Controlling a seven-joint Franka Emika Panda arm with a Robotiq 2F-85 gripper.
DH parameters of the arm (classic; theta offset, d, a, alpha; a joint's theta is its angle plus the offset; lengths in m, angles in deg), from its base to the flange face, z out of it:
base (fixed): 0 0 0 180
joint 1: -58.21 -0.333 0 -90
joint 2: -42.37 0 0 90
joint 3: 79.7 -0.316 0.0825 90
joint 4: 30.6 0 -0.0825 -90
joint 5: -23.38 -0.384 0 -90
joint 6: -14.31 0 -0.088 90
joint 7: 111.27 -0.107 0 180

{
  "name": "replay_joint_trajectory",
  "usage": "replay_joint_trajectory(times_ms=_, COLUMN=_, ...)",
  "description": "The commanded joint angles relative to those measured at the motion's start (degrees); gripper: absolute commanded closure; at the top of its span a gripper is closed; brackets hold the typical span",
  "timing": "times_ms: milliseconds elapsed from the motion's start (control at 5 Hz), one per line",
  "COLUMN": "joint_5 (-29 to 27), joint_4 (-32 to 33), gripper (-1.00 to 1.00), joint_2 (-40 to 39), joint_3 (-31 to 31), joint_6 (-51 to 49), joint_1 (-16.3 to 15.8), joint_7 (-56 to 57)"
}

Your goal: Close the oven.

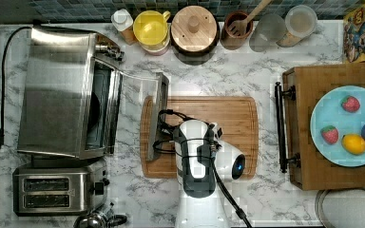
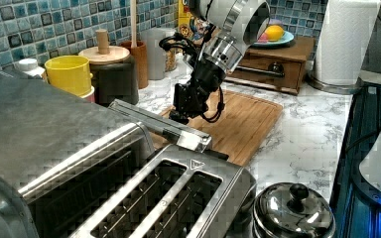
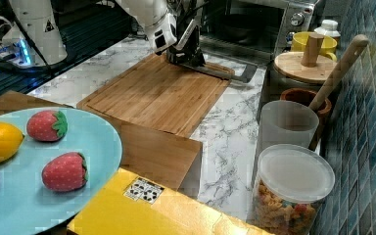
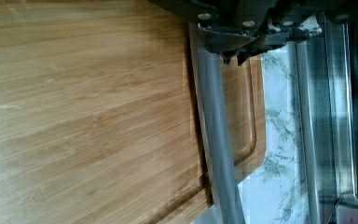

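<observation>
On the top view's left side of the marble surface (image 1: 247,76) stands the oven (image 1: 57,90), door (image 1: 158,114) swung fully down, its outer edge and bar handle (image 4: 216,140) lying over the near end of the wooden cutting board (image 1: 218,128).

Gripper (image 4: 235,56) sits right at the handle, fingers (image 4: 228,57) on or just above the bar. Jaws: nearly shut; the wrist view shows their tips against the bar.

Risks, as judged:
- If the bar is not truly caught, a lift would slide off it and the door would drop back onto the board.
- Door swings in an arc about its hinge; a straight pull up or a straight push would fight that arc, and could shove the oven along the surface or strain the wrist.
- Cable loops (image 2: 213,111) hang at the wrist, near the door's edge; they might snag as it rises.
- Small two-slot toaster (image 1: 57,192) stands just beside the oven; a shifted oven would bump it.

Surface: white veined marble. Back row against blue mosaic tile (image 2: 10,29): yellow cup (image 1: 151,26), wooden-lidded pot (image 1: 194,28), utensil crock (image 1: 237,28), clear containers. Wooden box (image 1: 309,85) with plate of toy fruit (image 1: 332,109) at the top view's right.
</observation>
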Motion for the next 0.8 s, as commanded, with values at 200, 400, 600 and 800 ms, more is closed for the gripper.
replay_joint_trajectory(times_ms=200, joint_5=0.80, joint_4=-7.84, gripper=1.00, joint_2=8.95, joint_3=-4.07, joint_6=2.04, joint_1=-3.11, joint_7=-0.89)
replay_joint_trajectory(times_ms=400, joint_5=6.19, joint_4=-8.23, gripper=1.00, joint_2=11.86, joint_3=-5.28, joint_6=1.70, joint_1=-4.30, joint_7=-6.54)
replay_joint_trajectory(times_ms=600, joint_5=15.77, joint_4=-10.08, gripper=1.00, joint_2=12.83, joint_3=-6.26, joint_6=2.13, joint_1=-5.76, joint_7=-17.13)
replay_joint_trajectory(times_ms=800, joint_5=25.57, joint_4=-12.22, gripper=1.00, joint_2=13.24, joint_3=-7.85, joint_6=1.23, joint_1=-6.46, joint_7=-27.61)
